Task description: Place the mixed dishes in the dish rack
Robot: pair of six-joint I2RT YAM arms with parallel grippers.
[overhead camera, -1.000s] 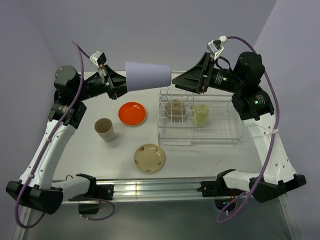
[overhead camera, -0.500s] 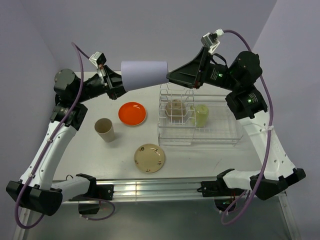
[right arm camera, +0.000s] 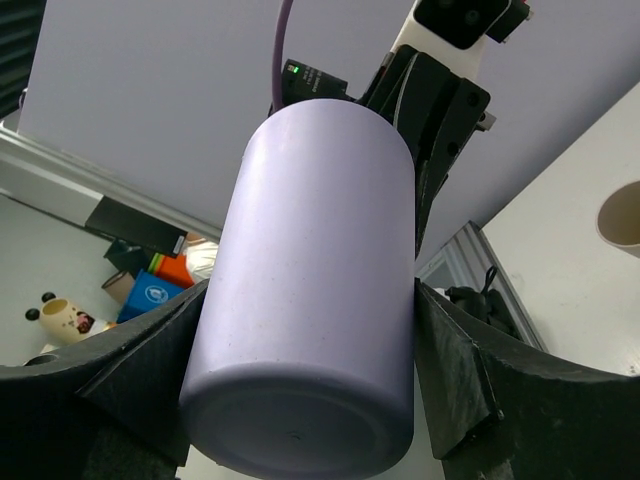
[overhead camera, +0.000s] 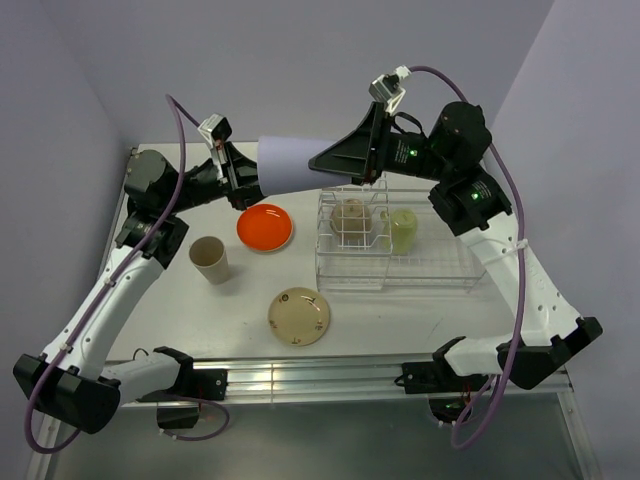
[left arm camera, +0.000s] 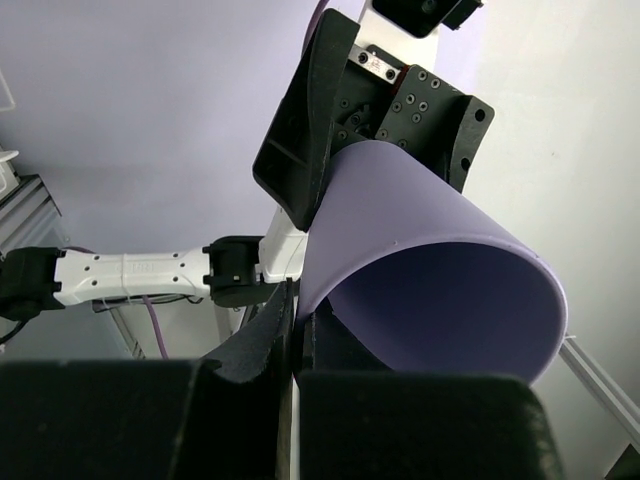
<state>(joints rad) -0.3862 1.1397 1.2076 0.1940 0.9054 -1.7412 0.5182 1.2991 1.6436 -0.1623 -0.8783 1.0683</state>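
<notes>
My left claw (overhead camera: pixel 240 180) still clamps the rim of the lavender plastic cup (overhead camera: pixel 285 163), mid-air over the white surface (overhead camera: pixel 400 310). My right claw (overhead camera: pixel 318 160) has slid around its base, spread wide; I can't tell if it's gripping.

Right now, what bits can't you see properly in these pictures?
- Top view: the right gripper covers the lavender cup's closed end, so touching or not is unclear.
- Right wrist view: the cup fills the middle; the dish rack does not show.
- Left wrist view: the cup's mouth blocks the rack too.
</notes>
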